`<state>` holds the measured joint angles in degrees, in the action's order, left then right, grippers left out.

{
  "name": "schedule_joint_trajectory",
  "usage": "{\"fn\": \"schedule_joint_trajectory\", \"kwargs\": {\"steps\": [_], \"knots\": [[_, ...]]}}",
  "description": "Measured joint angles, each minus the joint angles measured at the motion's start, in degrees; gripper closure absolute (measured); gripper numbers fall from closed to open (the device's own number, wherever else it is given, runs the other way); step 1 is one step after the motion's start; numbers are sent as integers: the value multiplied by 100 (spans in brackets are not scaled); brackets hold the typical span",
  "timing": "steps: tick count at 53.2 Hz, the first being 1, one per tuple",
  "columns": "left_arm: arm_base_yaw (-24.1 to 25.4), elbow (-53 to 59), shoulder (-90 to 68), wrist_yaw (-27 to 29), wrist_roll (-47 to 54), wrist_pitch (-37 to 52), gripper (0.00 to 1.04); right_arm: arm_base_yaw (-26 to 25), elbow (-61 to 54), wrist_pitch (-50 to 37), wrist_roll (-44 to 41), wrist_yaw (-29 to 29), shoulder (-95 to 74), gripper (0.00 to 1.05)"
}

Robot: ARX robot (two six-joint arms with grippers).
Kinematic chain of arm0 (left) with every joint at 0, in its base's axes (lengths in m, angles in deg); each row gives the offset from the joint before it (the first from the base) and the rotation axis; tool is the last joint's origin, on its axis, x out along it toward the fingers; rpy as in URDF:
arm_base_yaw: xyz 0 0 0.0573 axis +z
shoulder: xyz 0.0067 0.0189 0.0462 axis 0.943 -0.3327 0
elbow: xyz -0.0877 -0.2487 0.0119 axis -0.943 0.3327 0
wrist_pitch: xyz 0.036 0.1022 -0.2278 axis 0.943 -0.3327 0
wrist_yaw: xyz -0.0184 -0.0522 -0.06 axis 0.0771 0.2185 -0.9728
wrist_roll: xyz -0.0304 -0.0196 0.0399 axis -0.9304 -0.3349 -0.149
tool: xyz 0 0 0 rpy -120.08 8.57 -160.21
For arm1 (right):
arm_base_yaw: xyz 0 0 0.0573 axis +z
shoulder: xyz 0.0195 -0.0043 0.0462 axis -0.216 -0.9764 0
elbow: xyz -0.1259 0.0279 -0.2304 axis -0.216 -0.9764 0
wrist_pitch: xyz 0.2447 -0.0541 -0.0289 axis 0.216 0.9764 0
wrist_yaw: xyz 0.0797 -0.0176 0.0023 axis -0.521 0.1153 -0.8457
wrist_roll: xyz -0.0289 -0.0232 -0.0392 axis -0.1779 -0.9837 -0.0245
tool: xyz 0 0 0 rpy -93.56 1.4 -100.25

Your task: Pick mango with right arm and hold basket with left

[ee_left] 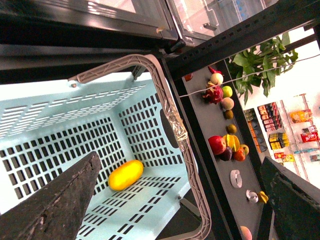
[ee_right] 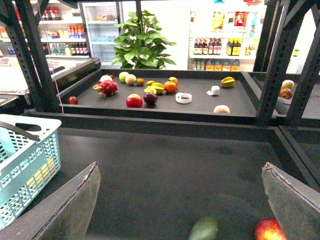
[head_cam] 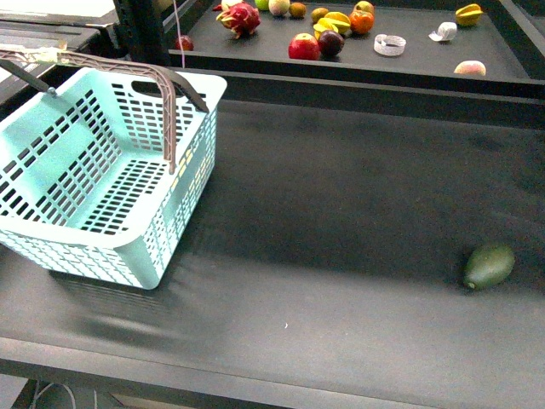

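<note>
The pale turquoise basket [head_cam: 128, 256] stands at the left of the black table, its grey-brown handle [head_cam: 166, 111] raised. In the left wrist view the yellow mango [ee_left: 126, 175] lies on the basket's slotted floor [ee_left: 60, 145]. My left gripper [ee_left: 180, 200] is open above the basket's rim and holds nothing. My right gripper [ee_right: 180, 205] is open and empty over the table, with the basket [ee_right: 30, 155] far off to one side. Yellow shows through the basket's slots there. The mango does not show clearly in the front view. Neither arm shows in the front view.
A dark green egg-shaped fruit [head_cam: 489, 266] lies at the table's right, also in the right wrist view [ee_right: 203, 229] beside a red-yellow fruit [ee_right: 270, 230]. A raised back shelf [head_cam: 409, 64] holds several fruits. Black rack posts [ee_right: 30, 55] flank it.
</note>
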<state>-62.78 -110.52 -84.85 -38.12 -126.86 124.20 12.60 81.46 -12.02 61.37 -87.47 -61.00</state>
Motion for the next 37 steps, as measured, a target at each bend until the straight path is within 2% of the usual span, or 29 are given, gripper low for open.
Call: {"fn": "schedule_joint_trajectory", "kwargs": {"steps": [9, 14, 26, 28, 30, 33, 34, 37], "knots": [[691, 848, 1473, -463, 636, -356, 8, 0, 0, 0, 0, 0, 0, 8], [933, 1082, 1939, -463, 859, -758, 8, 0, 0, 0, 0, 0, 0, 8], [1008, 1178, 2083, -498, 1003, -890, 8, 0, 0, 0, 0, 0, 0, 8], [1069, 1246, 2033, -820, 1285, -678, 11, 0, 0, 0, 0, 0, 0, 8], [1152, 1486, 1956, -1665, 1906, 125, 18, 0, 0, 0, 0, 0, 0, 8], [1132, 1873, 1967, -2529, 2924, 1091, 29, 0, 0, 0, 0, 2, 0, 8], [1069, 2000, 2037, -2736, 3381, 1327, 33, 0, 0, 0, 0, 2, 0, 8], [903, 2177, 2249, -2837, 4256, 1486, 43, 0, 0, 0, 0, -7, -2, 8]]}}
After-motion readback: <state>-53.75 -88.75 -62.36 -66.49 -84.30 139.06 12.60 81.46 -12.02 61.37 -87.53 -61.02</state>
